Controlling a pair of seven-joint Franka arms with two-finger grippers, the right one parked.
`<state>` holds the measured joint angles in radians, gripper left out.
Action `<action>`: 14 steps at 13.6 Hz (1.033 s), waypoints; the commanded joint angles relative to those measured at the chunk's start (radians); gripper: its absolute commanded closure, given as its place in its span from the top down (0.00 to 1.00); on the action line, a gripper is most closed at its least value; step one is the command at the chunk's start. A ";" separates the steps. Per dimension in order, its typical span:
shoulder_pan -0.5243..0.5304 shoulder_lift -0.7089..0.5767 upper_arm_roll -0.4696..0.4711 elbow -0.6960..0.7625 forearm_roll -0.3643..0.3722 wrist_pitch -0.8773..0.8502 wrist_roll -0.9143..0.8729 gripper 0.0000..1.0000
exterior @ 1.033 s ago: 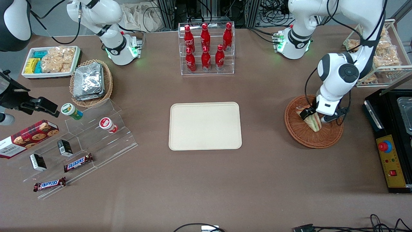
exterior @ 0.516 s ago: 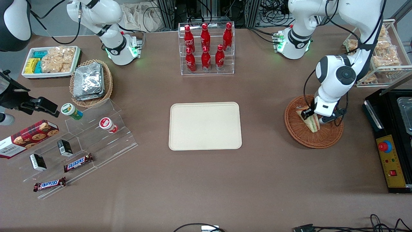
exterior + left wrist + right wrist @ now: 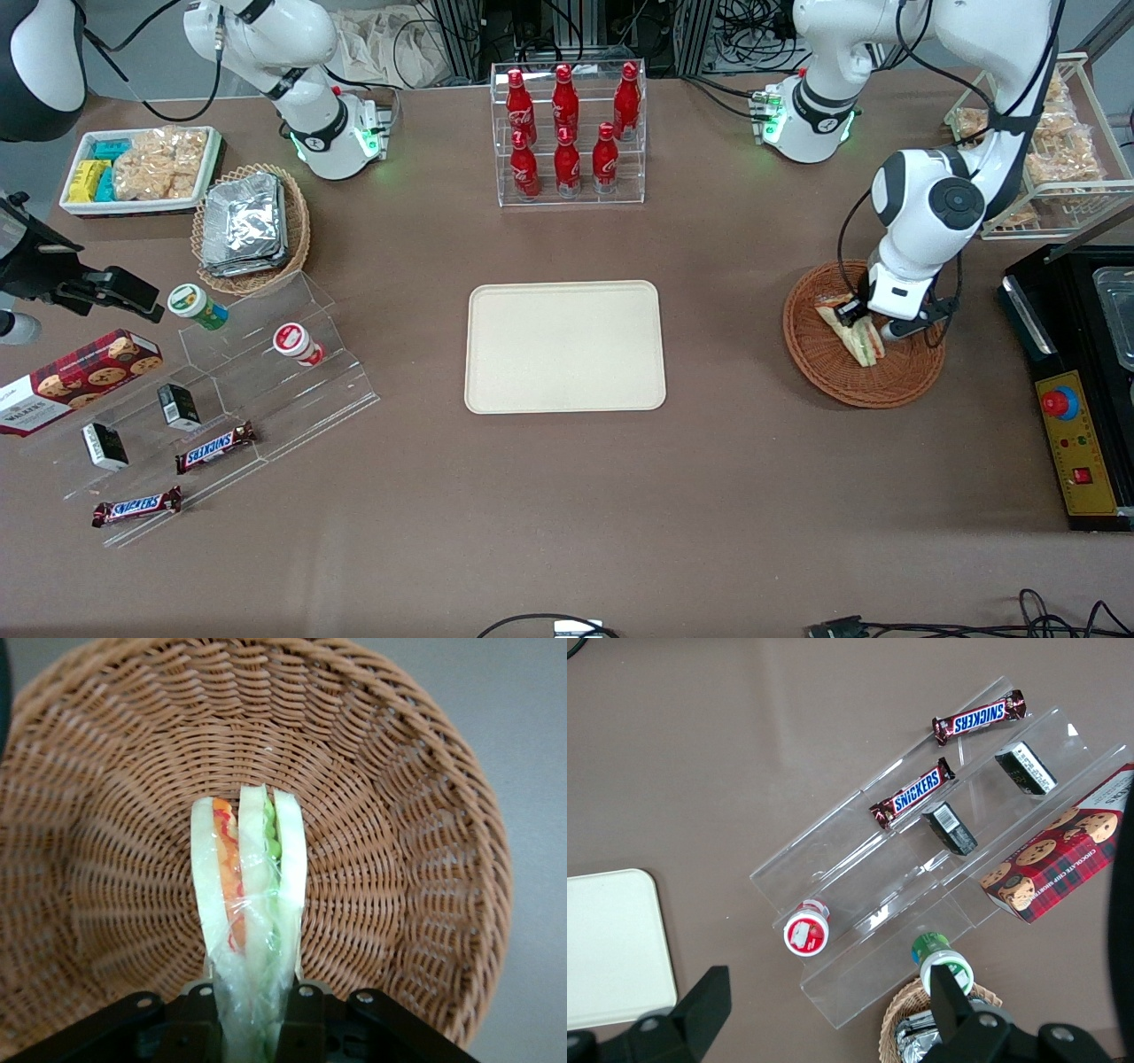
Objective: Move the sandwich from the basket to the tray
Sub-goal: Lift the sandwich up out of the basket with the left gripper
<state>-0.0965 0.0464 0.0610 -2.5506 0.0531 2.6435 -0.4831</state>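
Clearly, the gripper is low inside the basket, which stands on the table toward the working arm's end. Seen from the front, the arm hides much of the grasp: only the two dark fingertips show, one at each side of the sandwich, and its pointed end sticks out toward the front camera.

The left wrist view gives what the front view cannot. There the sandwich stands on its edge between the two fingers, and the jaws are closed narrowly onto its wrapped end, pressing both bread faces. The three white bread slices, the orange-red filling and the green filling are seen edge-on, with the clear wrap shining over them. The woven wall of the basket is all around it. I cannot tell whether the sandwich touches the basket floor.

The tray lies flat in the middle of the table, well apart from the basket; only the front view shows both together. The right wrist view catches just two rounded corners of the tray.
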 commanded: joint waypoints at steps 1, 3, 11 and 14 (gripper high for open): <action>-0.006 -0.176 -0.001 0.045 0.013 -0.239 -0.005 0.00; -0.023 -0.235 -0.004 0.155 0.013 -0.453 -0.002 0.00; -0.051 -0.137 -0.013 0.782 0.001 -1.096 0.129 0.00; -0.066 -0.077 -0.131 0.892 -0.006 -1.143 0.110 0.00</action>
<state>-0.1519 -0.1048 0.0091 -1.7729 0.0491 1.5587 -0.3599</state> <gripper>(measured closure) 0.811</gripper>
